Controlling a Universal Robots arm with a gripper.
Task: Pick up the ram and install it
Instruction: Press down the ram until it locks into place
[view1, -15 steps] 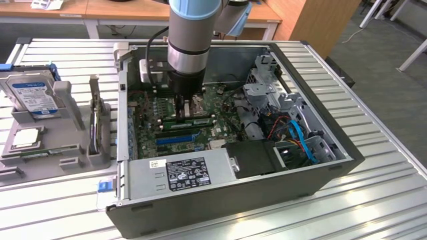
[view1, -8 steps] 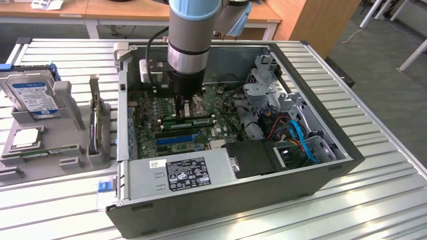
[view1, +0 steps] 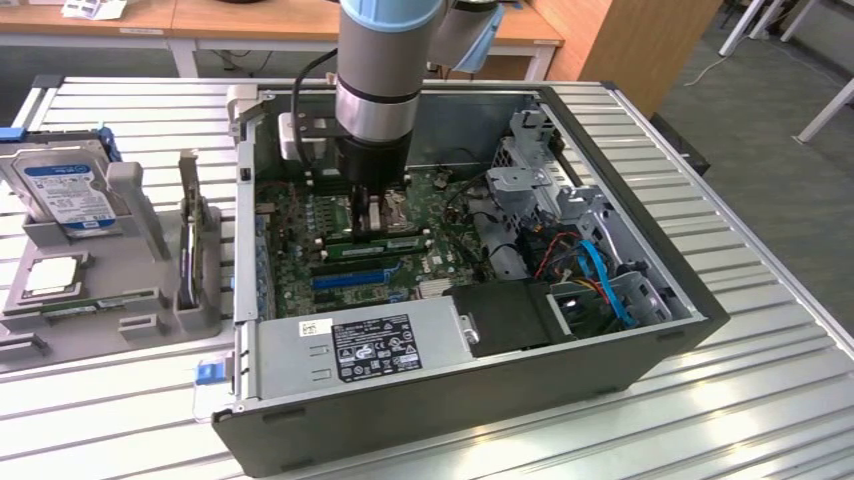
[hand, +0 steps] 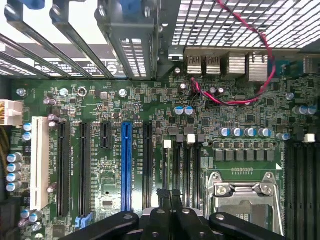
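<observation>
My gripper (view1: 384, 212) reaches straight down into the open computer case (view1: 667, 330), over the motherboard (view1: 441, 270). In the wrist view its black fingertips (hand: 164, 197) are pressed together with nothing visible between them, so my gripper (hand: 170, 196) is shut. They hang over dark memory slots with white latches (hand: 176, 165) beside the processor socket (hand: 242, 197). In the exterior view a long green stick with a white label, the ram (view1: 390, 241), stands on edge in the board just below the fingers. I cannot tell whether they touch it.
On the exterior view's left, a grey fixture (view1: 140, 215) holds a hard drive with a blue label (view1: 60, 190), a square silver processor (view1: 54, 275) and a thin green strip (view1: 94, 304). The power supply (view1: 367, 345), drive cage (view1: 527, 185) and blue cables (view1: 601, 275) crowd the case.
</observation>
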